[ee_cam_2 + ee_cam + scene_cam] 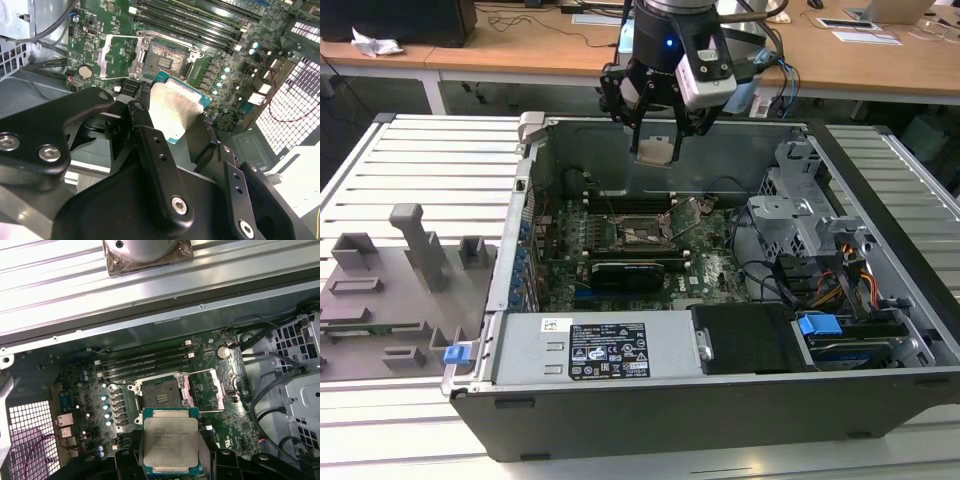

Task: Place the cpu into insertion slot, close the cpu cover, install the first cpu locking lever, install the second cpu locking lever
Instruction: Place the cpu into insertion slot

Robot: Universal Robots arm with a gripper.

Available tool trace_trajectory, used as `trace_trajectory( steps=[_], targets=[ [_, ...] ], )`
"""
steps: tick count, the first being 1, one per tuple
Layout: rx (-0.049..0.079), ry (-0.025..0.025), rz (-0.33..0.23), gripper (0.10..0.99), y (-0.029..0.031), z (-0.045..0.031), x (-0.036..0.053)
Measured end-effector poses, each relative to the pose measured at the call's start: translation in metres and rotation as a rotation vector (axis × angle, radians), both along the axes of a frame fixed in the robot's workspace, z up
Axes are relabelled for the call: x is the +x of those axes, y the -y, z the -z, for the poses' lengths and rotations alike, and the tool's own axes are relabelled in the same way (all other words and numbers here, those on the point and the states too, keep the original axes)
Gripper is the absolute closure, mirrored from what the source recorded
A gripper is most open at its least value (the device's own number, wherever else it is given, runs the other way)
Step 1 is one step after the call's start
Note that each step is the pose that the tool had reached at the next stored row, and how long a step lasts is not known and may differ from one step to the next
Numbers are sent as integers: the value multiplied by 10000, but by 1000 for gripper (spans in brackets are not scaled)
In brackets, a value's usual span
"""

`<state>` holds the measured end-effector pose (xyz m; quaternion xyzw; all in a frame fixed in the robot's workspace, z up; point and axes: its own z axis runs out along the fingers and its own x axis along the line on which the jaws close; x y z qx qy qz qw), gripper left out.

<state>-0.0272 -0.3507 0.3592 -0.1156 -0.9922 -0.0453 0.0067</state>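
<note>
In the second wrist view the cpu (177, 112) is half covered by the gripper (175, 127), whose black fingers (150, 135) clamp its sides; in the first wrist view the corners nearest the gripper are hidden likewise; in the exterior view the arm (670, 30) is cut off by the picture's edge; the insertion slot (642, 232) is too small there to tell its pins.
</note>
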Motion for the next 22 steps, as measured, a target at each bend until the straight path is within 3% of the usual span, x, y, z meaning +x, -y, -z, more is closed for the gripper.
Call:
trace_trajectory(
  steps=[4,9,22],
  targets=[
    [1,0,412,557,0,2,-1],
    [0,1,1476,557,0,8,-1],
    [1,1,2897,557,0,45,-13]
  ],
)
